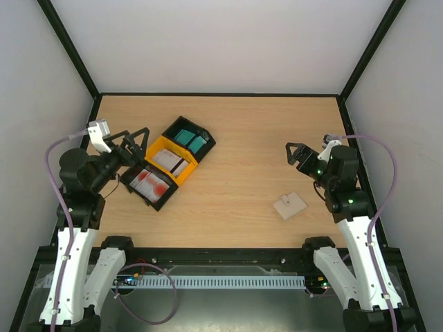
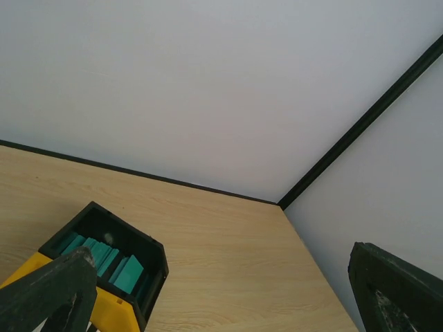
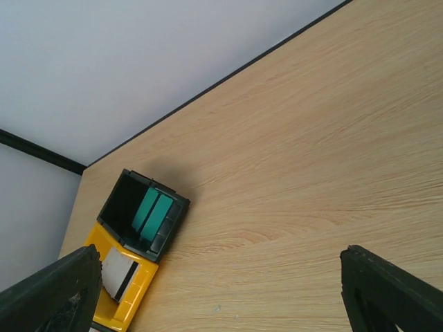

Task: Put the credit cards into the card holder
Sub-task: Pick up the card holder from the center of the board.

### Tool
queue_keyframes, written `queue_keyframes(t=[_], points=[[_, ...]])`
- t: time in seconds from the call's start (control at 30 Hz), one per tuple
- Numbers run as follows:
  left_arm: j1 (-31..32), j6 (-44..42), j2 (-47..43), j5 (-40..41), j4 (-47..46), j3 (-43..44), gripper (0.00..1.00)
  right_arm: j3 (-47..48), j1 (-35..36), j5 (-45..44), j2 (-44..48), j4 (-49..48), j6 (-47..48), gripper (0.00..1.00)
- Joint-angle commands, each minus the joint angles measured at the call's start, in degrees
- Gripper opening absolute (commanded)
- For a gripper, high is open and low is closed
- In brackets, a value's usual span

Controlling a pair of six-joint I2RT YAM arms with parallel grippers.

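Seen from above, a pale wooden counter (image 1: 235, 138) is enclosed by white walls. Three small open bins sit in a diagonal row, touching one another, on the left half of the counter.

The far black bin (image 1: 182, 122) holds teal credit cards (image 1: 188, 140). In the left wrist view they stand on edge, packed side by side. The middle yellow bin (image 1: 160, 145) holds white and grey credit cards (image 1: 168, 161), one with a dark stripe along its edge. The near black bin (image 1: 160, 204) holds white credit cards with red marks (image 1: 151, 182). Every card visible is inside a bin.

The card holder (image 1: 289, 205) lies flat on the right half of the counter, towards the near edge and well apart from the bins. It is a small, beige, squarish wallet, turned at a slight angle to the counter's edge. Any detail on its face is too small to make out.

The left gripper (image 1: 136, 140) hangs just left of the bins, above the counter. Its dark fingers are spread wide and hold nothing. The right gripper (image 1: 295, 153) hangs on the right side, farther back than the card holder and not touching it. Its fingers are also spread wide and empty, pointing left across the counter towards the bins.
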State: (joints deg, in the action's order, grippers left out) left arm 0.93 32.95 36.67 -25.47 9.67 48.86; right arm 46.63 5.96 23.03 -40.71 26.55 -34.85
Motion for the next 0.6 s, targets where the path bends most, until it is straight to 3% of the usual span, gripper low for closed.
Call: queue_keyframes(t=[0.0,0.2,0.37,0.57], points=[[-0.5,-0.1,-0.8,-0.2,-1.9,-1.6,1.0,-1.7,-0.5,0.6,1.4,-0.6,-0.2,0.92],[-0.5,1.3,-1.1,-5.4,-2.3,-4.5,1.0,-4.3,-0.4,-3.3,3.9,3.8,1.4,0.95],[-0.5,-1.5,-3.6,-10.1,-8.5,-10.0,1.0,-6.5,-0.4,-8.2,2.8,9.1,-1.2,0.93],[0.0,5.3,-0.8,-17.9,-19.1,-16.2,1.0,-9.8,-0.4,-15.8,2.8,9.2,-3.9,0.92]])
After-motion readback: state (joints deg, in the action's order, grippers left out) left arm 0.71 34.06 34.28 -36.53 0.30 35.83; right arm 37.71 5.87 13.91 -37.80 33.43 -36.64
